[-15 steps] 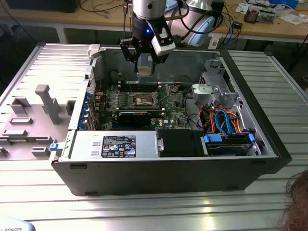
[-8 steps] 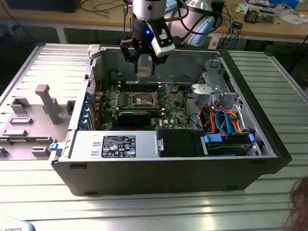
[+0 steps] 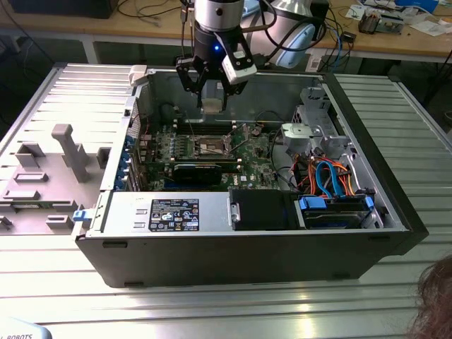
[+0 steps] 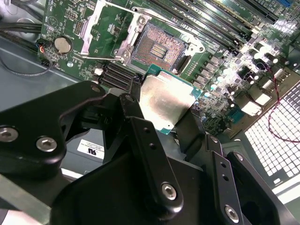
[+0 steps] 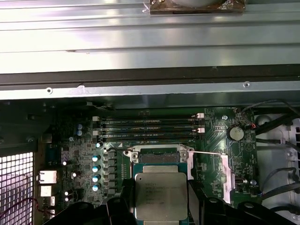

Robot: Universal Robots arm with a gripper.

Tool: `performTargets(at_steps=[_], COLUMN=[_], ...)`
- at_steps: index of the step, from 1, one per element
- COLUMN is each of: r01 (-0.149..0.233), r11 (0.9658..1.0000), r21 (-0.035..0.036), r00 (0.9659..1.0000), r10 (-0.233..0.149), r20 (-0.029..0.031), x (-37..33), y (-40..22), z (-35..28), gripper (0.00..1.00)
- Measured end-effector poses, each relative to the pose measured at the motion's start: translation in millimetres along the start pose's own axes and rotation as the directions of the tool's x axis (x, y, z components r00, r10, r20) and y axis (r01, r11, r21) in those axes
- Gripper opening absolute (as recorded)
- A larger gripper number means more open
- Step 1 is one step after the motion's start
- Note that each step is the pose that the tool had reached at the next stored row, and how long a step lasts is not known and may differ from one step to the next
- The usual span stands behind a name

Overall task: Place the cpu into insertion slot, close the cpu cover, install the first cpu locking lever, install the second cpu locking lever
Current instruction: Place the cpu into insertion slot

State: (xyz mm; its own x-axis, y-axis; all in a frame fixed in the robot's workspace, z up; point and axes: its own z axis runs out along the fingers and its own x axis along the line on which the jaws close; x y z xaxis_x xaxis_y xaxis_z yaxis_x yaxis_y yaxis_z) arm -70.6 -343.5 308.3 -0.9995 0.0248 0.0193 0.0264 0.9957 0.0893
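My gripper (image 3: 212, 90) hangs over the open computer case, shut on the cpu (image 3: 212, 103), a small silver-topped square chip. In both wrist views the cpu (image 4: 165, 99) (image 5: 160, 193) sits pinched by its edges between the black fingers (image 4: 188, 127), held above the green board. The insertion slot (image 3: 212, 147) (image 4: 157, 47) (image 5: 156, 157) lies bare below it, its dark gold centre showing. The cpu cover (image 4: 108, 33) (image 5: 225, 177) is swung open to one side of the socket. A thin locking lever (image 5: 206, 153) sticks out beside it.
A long black card (image 3: 200, 171) lies in front of the socket, with memory slots (image 5: 147, 129) behind it. A drive cage with blue and orange cables (image 3: 328, 176) fills the exterior view's right. A grey fixture (image 3: 67, 152) stands on the exterior view's left. A person's head (image 3: 434, 296) shows at the corner.
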Motion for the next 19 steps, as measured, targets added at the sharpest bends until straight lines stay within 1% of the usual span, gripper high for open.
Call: performTargets(at_steps=[19], r01=[0.000], r11=[1.0000], r21=[0.0000], r00=[1.0000], r10=[0.000], r20=[-0.0001], x=[0.5], y=[-0.4], z=[3.9], gripper=[0.54])
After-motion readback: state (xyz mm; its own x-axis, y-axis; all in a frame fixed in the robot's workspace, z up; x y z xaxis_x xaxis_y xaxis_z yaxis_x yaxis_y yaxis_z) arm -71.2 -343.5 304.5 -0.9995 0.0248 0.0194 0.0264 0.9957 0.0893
